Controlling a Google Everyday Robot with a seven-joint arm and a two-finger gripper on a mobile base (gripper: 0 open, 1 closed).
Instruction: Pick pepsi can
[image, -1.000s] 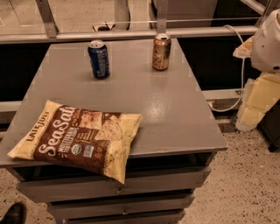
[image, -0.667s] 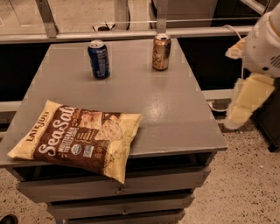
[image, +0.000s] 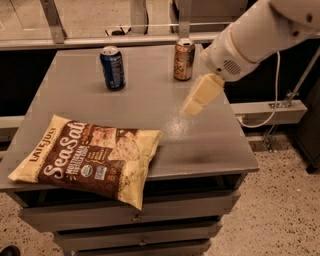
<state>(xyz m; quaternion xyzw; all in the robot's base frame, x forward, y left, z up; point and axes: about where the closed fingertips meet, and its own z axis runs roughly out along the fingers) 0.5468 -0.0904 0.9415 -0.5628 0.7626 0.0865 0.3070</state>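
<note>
- At the far left of the grey table: the pepsi can, one unit, dark blue with a silver top, standing upright and touching nothing.
- Far edge, right of it and well apart: brown-gold can, also upright (same size as the blue one, as far as I can see).
- Near left corner: bag of sea salt chips, brown and pale yellow, lying flat with its lower edge hanging over the table's front.
- Above the right half of the table: the gripper, cream-coloured, pointing down and to the left, just below and to the right of the brown-gold can. It is well apart from the pepsi can. Whether it is released or clenched I cannot tell from my screen.
- Upper right: white arm carrying the gripper, reaching in from off the table.
- Beneath the top: grey drawers, shut.
- Right of the table: a pale cable hanging by the wall.
</note>
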